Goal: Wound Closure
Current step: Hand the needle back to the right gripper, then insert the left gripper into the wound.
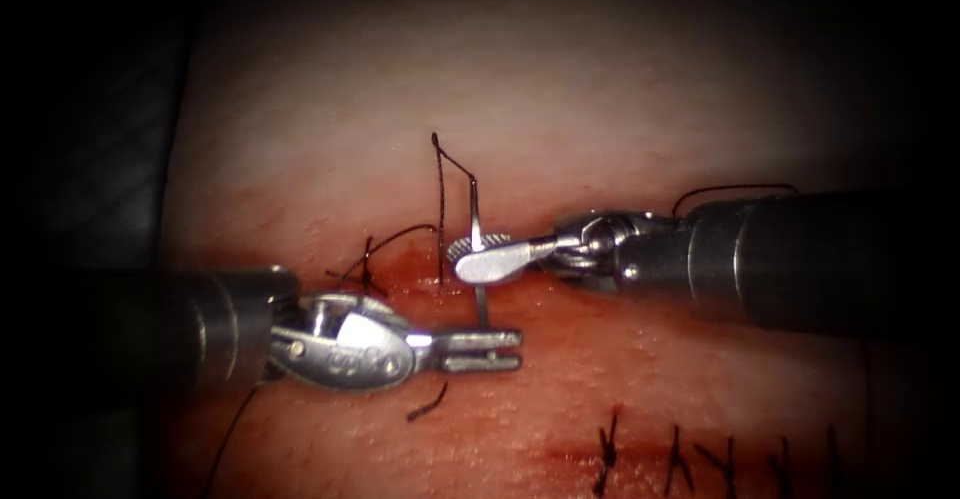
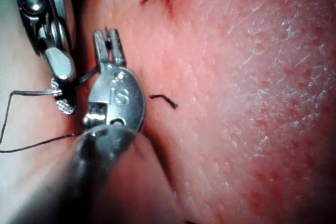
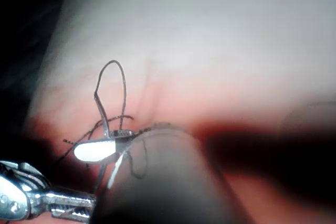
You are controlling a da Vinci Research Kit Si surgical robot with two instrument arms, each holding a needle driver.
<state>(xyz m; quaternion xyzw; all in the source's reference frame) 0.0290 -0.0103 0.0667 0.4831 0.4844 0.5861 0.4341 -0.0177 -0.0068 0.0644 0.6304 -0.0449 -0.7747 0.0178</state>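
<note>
In the endoscope view, the needle (image 1: 477, 249) is gripped mid-curve, upright, by the right tool (image 1: 478, 261), its tail-end thread (image 1: 440, 199) rising above; the left tool (image 1: 495, 350), slightly parted around the needle's tip end, lies just below. In the left wrist view, the needle (image 2: 31, 93) is seen beside the left tool (image 2: 109, 43). In the right wrist view, the needle (image 3: 102, 111) is clamped by the right tool (image 3: 97, 150).
</note>
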